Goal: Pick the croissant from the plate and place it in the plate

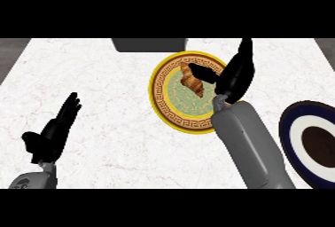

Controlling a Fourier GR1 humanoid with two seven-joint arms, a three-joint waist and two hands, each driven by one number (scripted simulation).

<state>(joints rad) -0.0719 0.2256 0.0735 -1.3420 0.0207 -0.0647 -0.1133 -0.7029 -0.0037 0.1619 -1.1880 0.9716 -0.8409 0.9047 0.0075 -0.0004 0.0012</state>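
- Croissant [192, 81] lies on the yellow plate [156, 91], upper half.
- Right robot hand [233, 74] is over that plate's right rim, open, thumb beside the croissant.
- Risk: an off-centre close shoves the croissant away, no grip.
- Left robot hand [53, 131] is open, resting well left of the plate.

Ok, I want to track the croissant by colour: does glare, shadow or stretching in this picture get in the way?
Head view: even light, with no glare on the counter and no marked shadow around the croissant. Head view again: the yellow plate looks taller than wide. Same view: the black right hand hides part of the croissant.
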